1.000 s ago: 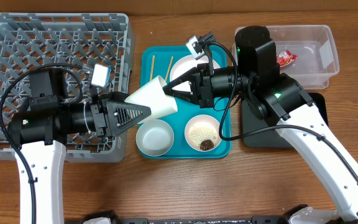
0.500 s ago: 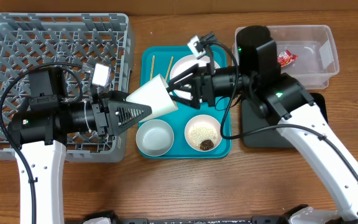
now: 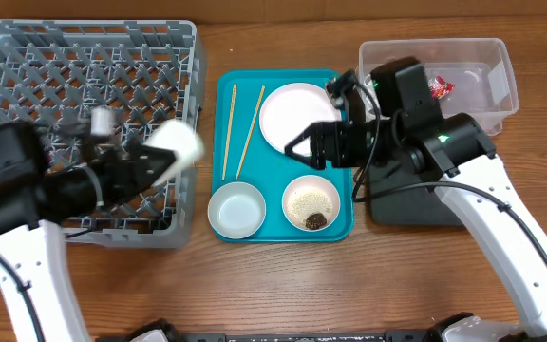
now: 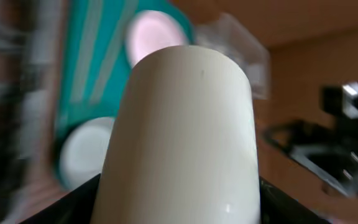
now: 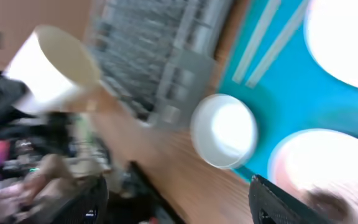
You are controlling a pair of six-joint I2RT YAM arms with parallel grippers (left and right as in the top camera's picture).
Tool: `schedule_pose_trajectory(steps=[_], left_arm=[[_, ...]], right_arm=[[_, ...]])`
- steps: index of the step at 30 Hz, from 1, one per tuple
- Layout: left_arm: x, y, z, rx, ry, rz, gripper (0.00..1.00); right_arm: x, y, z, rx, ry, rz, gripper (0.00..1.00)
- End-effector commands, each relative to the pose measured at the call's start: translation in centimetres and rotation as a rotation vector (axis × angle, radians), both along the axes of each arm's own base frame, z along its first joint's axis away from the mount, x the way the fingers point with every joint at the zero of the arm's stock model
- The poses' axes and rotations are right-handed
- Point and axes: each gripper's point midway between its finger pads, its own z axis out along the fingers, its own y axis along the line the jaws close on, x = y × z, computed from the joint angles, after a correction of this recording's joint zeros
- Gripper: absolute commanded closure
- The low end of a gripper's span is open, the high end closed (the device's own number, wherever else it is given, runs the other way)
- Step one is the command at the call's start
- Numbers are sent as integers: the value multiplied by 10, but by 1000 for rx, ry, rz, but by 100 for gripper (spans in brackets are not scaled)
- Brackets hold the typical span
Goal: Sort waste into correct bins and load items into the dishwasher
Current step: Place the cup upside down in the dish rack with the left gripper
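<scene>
My left gripper (image 3: 157, 161) is shut on the white cup (image 3: 177, 144), which hangs tilted over the right side of the grey dishwasher rack (image 3: 55, 66). In the left wrist view the cup (image 4: 185, 130) fills the space between both fingers (image 4: 73, 205). My right gripper (image 3: 297, 150) stands open and empty over the teal tray, beside the white plate (image 3: 297, 109); its fingers (image 5: 291, 199) are wide apart. On the tray lie two chopsticks (image 3: 228, 128), a white bowl (image 3: 235, 209) and a small dish with rice and dark bits (image 3: 311, 204). A red wrapper (image 3: 438, 88) lies in the clear tub (image 3: 501, 57).
The black tray (image 3: 416, 209) sits below the clear tub, partly under my right arm. The teal tray (image 3: 224, 161) lies between rack and bins. Bare wooden table runs along the front. The right wrist view is blurred and shows the bowl (image 5: 224, 130) and the cup (image 5: 55, 68).
My right gripper has opened, let go of the cup and drawn back right. The left arm has swung left, carrying the cup from above the tray to over the rack.
</scene>
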Motion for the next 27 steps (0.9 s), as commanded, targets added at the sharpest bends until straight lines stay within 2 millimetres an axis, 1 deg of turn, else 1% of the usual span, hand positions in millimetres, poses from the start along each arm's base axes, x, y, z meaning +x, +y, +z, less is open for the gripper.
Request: schedule_pose_trajectory(steps=[1, 2, 3, 7, 10, 20, 27], left_arm=[[-18, 72, -23, 239, 183, 302, 30], [-24, 89, -29, 277, 224, 364, 30], [-28, 100, -33, 299, 253, 407, 30], [-41, 138, -44, 357, 348, 568, 31], [-43, 158, -53, 389, 401, 643, 30], [-26, 181, -95, 366, 526, 650, 30], [-18, 199, -106, 374, 534, 700, 29]], right_arm=[[7, -14, -1, -119, -112, -30, 26], [6, -15, -2, -125, -115, -25, 26], [7, -16, -3, -132, -118, -28, 26], [11, -17, -3, -142, -130, -40, 25], [10, -17, -3, -142, -129, -40, 25], [9, -18, -3, -144, -124, -39, 25], [9, -18, -4, -143, -122, -38, 25]])
